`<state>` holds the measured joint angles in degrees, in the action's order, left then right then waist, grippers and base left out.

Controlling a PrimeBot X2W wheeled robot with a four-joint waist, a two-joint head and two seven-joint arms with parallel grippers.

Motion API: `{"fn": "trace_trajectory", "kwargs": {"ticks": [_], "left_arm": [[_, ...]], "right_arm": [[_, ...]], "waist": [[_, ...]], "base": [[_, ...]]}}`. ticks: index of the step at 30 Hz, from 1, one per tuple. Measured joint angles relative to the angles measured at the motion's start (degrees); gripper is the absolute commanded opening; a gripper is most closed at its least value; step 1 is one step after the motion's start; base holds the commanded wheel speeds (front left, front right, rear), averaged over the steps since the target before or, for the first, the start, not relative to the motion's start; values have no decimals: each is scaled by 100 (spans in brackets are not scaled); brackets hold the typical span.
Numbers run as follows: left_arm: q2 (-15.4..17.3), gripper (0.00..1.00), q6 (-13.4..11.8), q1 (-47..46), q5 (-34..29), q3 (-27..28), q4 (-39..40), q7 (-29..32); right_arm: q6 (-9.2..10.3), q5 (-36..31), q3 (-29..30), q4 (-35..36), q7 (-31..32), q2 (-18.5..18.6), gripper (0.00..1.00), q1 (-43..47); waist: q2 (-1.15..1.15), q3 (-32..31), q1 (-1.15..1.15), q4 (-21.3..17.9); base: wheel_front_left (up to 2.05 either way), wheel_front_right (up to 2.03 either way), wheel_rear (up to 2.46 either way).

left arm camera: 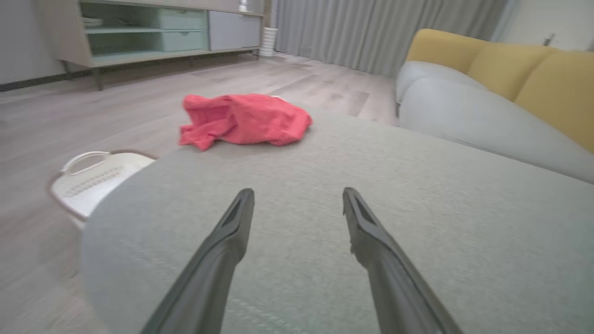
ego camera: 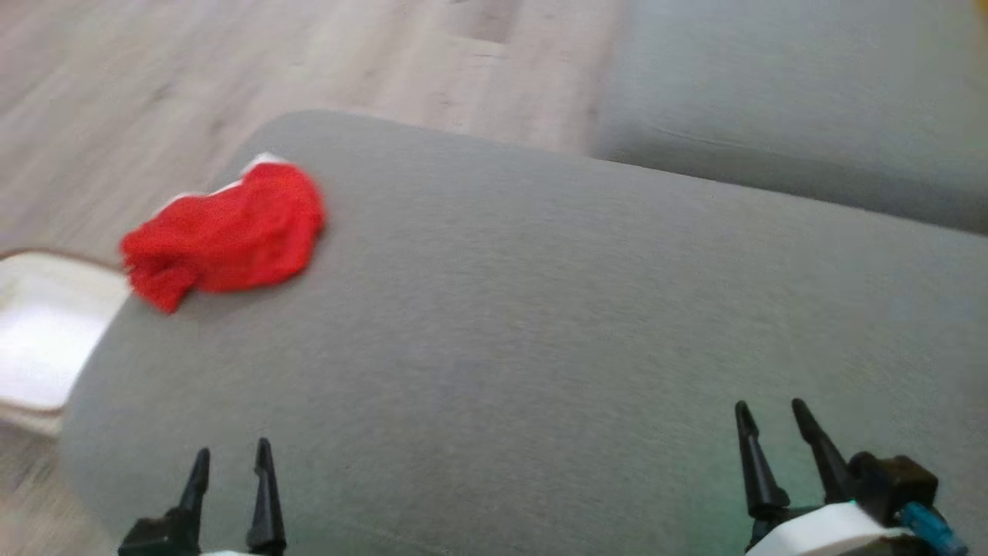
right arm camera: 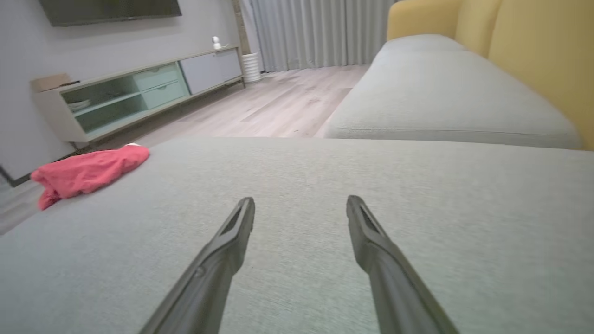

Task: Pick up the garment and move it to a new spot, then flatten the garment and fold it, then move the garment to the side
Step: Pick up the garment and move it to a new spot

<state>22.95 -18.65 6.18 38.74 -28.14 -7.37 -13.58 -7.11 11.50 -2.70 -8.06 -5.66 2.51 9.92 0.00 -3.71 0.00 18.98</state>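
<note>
A crumpled red garment (ego camera: 228, 235) with a bit of white at its far edge lies near the far left corner of the grey cushion (ego camera: 540, 324). The left wrist view has the garment (left arm camera: 243, 120) ahead, and it sits far left in the right wrist view (right arm camera: 88, 174). My left gripper (ego camera: 231, 459) is open at the bottom left, well short of the garment, with nothing between its fingers. At the bottom right my right gripper (ego camera: 768, 413) is open too, over bare cushion. Both hover low above the fabric (left arm camera: 297, 195) (right arm camera: 299, 202).
A white basket (ego camera: 46, 332) stands on the wooden floor beside the cushion's left edge, also in the left wrist view (left arm camera: 93, 178). Another grey sofa seat (ego camera: 795, 116) with yellow backrests (right arm camera: 533, 51) lies beyond to the right. A low TV cabinet (right arm camera: 139, 95) lines the far wall.
</note>
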Motion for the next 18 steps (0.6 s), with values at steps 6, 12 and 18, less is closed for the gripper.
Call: {"fn": "trace_trajectory", "kwargs": {"ticks": [6, 12, 18], "left_arm": [[78, 100, -264, 201, 2, 238, 391, 40], [74, 100, -412, 524, 2, 455, 650, -18], [-25, 100, -437, 628, 3, 662, 784, -63]], "right_arm": [[0, 37, -410, -70, -37, -8, 100, -108], [0, -31, -698, -196, 14, -7, 100, -587], [0, -49, -925, -253, 21, -3, 100, -610]], "waist": [[0, 23, 0, 765], [0, 236, 1, 1028], [0, 301, 1, 1077]], "base": [[0, 0, 0], [0, 0, 0], [0, 0, 0]]}}
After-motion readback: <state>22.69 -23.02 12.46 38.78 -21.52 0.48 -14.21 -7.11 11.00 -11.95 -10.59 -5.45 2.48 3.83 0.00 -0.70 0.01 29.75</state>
